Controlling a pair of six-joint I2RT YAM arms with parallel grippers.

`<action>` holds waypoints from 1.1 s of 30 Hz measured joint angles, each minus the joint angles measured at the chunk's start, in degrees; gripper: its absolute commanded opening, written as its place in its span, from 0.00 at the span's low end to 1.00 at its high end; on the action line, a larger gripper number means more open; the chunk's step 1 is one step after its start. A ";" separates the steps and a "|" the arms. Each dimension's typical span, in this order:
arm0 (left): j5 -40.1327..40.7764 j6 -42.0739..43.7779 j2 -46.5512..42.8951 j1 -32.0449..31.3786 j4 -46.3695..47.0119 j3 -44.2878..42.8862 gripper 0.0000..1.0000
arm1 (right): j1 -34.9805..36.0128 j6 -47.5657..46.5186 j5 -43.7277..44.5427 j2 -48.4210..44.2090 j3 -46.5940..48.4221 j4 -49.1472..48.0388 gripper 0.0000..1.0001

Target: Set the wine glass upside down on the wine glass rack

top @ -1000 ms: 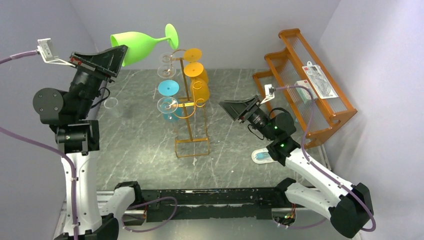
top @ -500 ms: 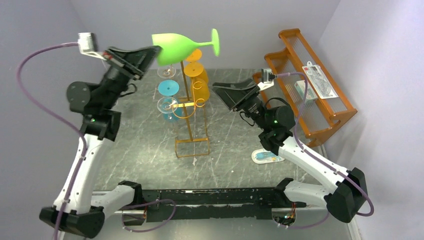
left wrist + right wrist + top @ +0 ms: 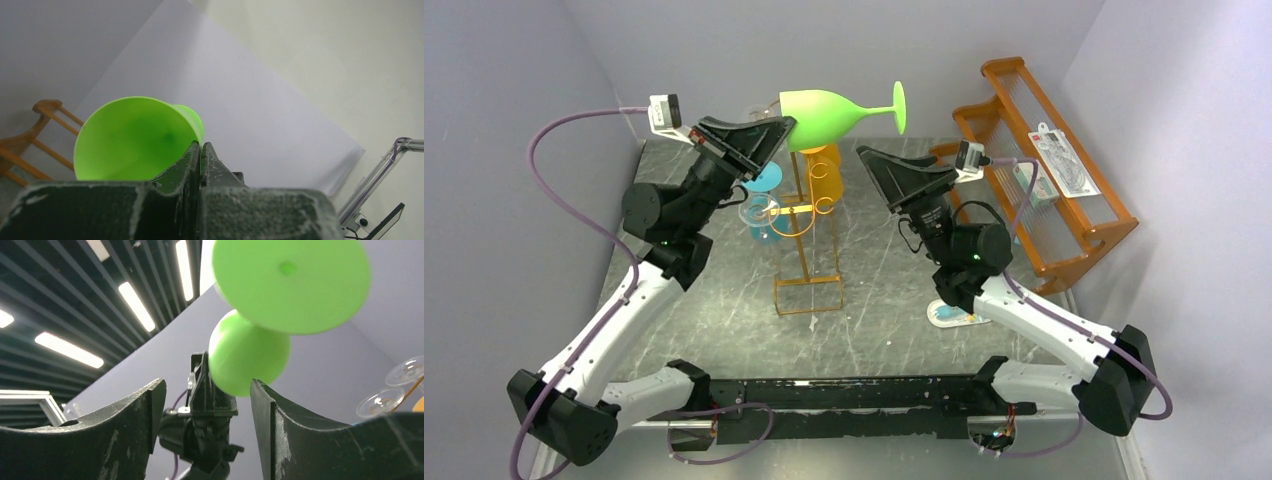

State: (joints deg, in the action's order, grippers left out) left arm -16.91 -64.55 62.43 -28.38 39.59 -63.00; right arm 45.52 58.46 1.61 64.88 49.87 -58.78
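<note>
Wine glass hangs sideways in the air, its rim clamped in the left pincer and its foot pointing away toward the right pincer, whose jaws stand apart near the foot without touching it. Below the left pincer's tips stands the wine glass rack.

The wine glass is plain bright lime green. The rack is golden-orange wire and carries amber-orange glasses, a sky-blue glass and clear glasses. The table is dark grey marble with pale veins. The shelf is orange. The 2 arms, left arm and right arm, are white with black joints and purple cables. The left gripper and right gripper are black, scuffed whitish.
</note>
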 measured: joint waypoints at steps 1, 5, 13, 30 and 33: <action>0.11 0.00 -0.28 -0.07 0.48 0.50 0.05 | 0.13 0.17 1.18 0.33 0.07 -0.55 0.66; 0.42 0.07 -2.25 -0.24 4.28 2.84 0.05 | 1.03 0.59 5.75 2.19 2.89 0.81 0.69; 0.37 0.07 -5.40 -0.33 13.11 6.56 0.05 | 3.63 -0.81 10.21 5.81 11.91 2.82 0.67; 0.17 0.31 -7.93 -0.35 18.29 13.44 0.05 | 6.08 -4.07 11.67 10.40 11.82 -4.61 0.28; 0.17 0.09 -8.72 -0.33 19.91 15.52 0.05 | 6.10 -4.37 11.21 10.86 11.82 -4.98 0.28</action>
State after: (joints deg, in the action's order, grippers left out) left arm -16.73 -64.47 53.71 -28.71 59.51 -47.48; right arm 51.62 54.08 12.82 75.75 61.69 -63.77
